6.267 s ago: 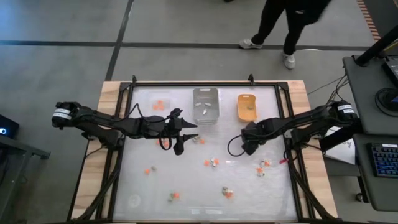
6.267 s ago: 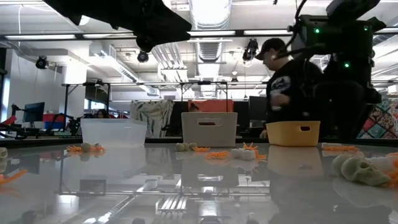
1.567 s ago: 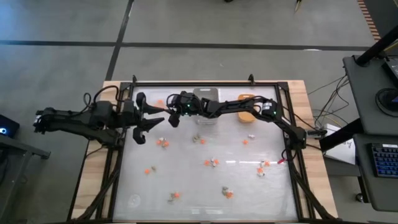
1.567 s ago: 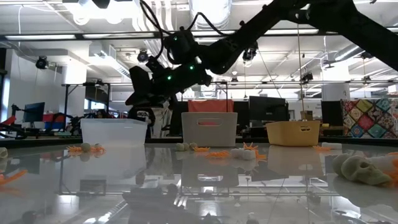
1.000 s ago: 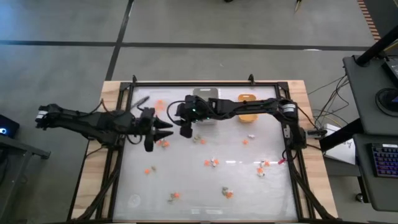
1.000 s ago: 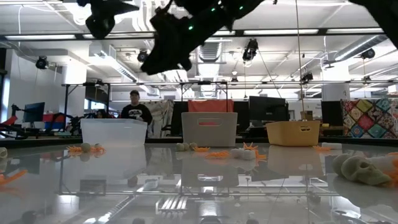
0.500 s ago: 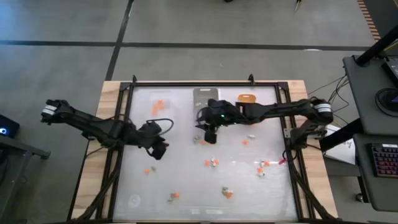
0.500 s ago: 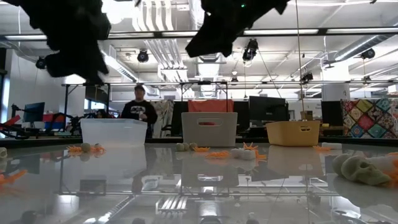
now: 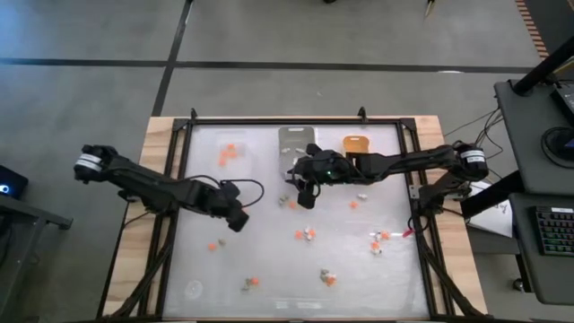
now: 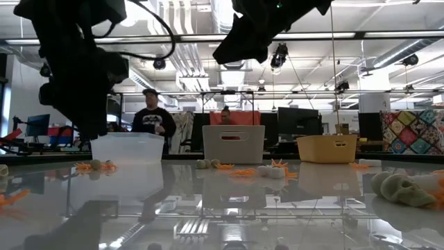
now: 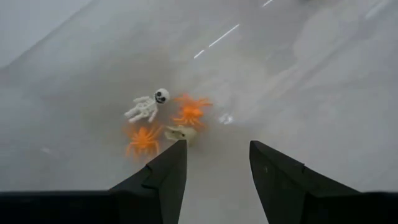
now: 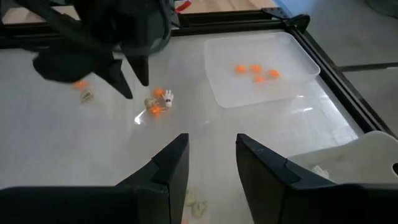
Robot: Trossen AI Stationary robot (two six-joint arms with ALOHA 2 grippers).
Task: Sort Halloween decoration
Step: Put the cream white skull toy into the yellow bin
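Tiny orange, white and tan Halloween trinkets (image 11: 163, 121) lie scattered on the counter (image 9: 359, 269); orange ones sit in the clear rectangular tray (image 12: 261, 70) (grey tray's (image 9: 297, 144) contents unclear). Left pincer (image 11: 213, 165) and right pincer (image 12: 207, 158) hover spread, empty.

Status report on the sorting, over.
Left tool open, empty, above skeleton-and-spider cluster. Right tool open, empty, mid-table. Clear tray holds orange pieces. Nothing blocking.

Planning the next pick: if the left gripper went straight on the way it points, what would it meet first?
Probably the trinket cluster: the left gripper, jaws open, points at a pale trinket between two orange spiders, a white skeleton just beyond. Depth is unclear.
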